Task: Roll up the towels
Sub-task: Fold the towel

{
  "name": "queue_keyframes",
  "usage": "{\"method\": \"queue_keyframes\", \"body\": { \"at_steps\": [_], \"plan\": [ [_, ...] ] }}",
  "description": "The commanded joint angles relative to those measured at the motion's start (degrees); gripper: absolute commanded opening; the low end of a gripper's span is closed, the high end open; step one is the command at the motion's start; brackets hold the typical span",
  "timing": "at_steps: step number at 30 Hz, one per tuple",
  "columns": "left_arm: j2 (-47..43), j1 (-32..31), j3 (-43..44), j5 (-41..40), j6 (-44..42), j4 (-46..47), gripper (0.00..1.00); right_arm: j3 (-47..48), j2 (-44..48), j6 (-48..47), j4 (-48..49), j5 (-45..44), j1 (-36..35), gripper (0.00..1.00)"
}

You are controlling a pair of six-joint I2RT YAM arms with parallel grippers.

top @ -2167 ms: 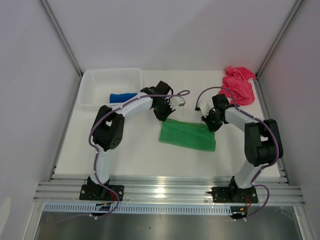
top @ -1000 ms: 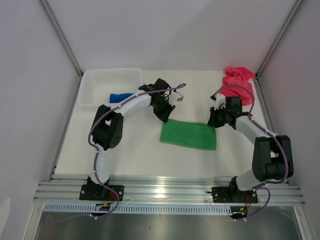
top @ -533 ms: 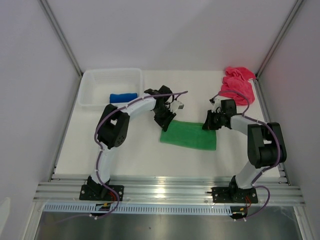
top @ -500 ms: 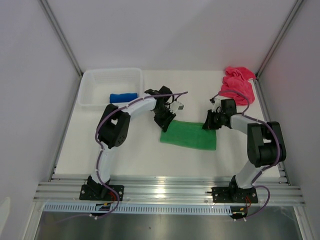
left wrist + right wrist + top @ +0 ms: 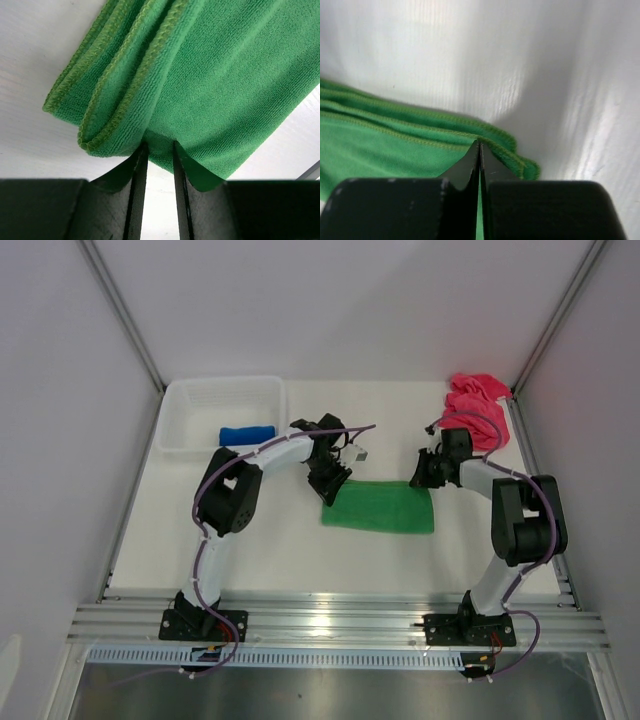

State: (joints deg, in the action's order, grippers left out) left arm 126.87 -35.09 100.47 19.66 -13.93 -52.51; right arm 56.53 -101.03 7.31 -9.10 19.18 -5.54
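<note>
Three towels in top view: blue towel (image 5: 247, 433) looks rolled in the basket (image 5: 225, 385), pink towel (image 5: 477, 410) is bunched far right, and green towel (image 5: 378, 507) lies folded flat on the table (image 5: 270, 550). Left tool (image 5: 336, 483) sits at the middle of its left edge and right tool (image 5: 418, 480) at its far right corner.
Left wrist: tips slightly apart at the folded edge, and I can't tell if it's pinched.
Right wrist: tips together at the corner hem.
I read this as squaring up green. Next needs a firm pinch on one end, then roll.

green towel (image 5: 215, 75): fuzzy ribbed cloth, stitched hem | table (image 5: 470, 50): smooth white, faintly glossy
</note>
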Motion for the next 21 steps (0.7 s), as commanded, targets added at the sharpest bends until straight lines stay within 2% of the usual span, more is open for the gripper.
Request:
{"method": "queue_keyframes", "body": {
  "at_steps": [1, 6, 9, 12, 14, 17, 18, 19, 20, 21],
  "plan": [
    [0.0, 0.1, -0.3, -1.2, 0.7, -0.9, 0.31, 3.6, 1.1, -1.2, 1.6, -3.9, 0.7, 0.0],
    [-2.5, 0.1, 0.4, -0.4, 0.6, -0.8, 0.32, 3.2, 10.3, -2.8, 2.3, -6.9, 0.6, 0.0],
    [-4.6, 0.1, 1.7, -0.1, 0.4, -0.8, 0.34, 1.9, 17.0, -5.2, 2.2, -11.6, 0.6, 0.02],
    [-6.8, 0.3, 4.2, 0.2, 0.2, -1.2, 0.37, 0.3, 23.1, -7.0, 1.6, -16.4, 0.4, 0.11],
    [-7.8, 0.7, 5.0, -0.3, 0.2, -0.6, 0.39, -0.2, 25.4, -9.8, 0.2, -16.6, 1.3, 0.14],
    [-7.9, 2.0, 5.9, -2.2, 1.2, 2.1, 0.42, -1.5, 29.0, -7.3, -0.1, -9.5, 4.5, 0.15],
    [-7.3, 2.6, 6.3, -4.0, 1.7, 2.4, 0.43, -1.9, 30.4, -4.0, 0.4, -7.5, 5.0, 0.04],
    [-5.6, 2.8, 6.8, -4.8, 2.0, 2.2, 0.42, -2.2, 30.9, 1.1, 0.6, -4.6, 7.3, 0.0],
    [-4.6, 3.0, 8.9, -5.1, 2.0, 1.8, 0.42, -3.3, 31.2, 3.0, 0.8, 3.8, 10.1, 0.0],
    [-3.7, 3.0, 9.6, -5.6, 2.0, 1.4, 0.43, -4.0, 31.5, 4.6, 0.9, 6.6, 11.2, 0.0]
  ]
}}
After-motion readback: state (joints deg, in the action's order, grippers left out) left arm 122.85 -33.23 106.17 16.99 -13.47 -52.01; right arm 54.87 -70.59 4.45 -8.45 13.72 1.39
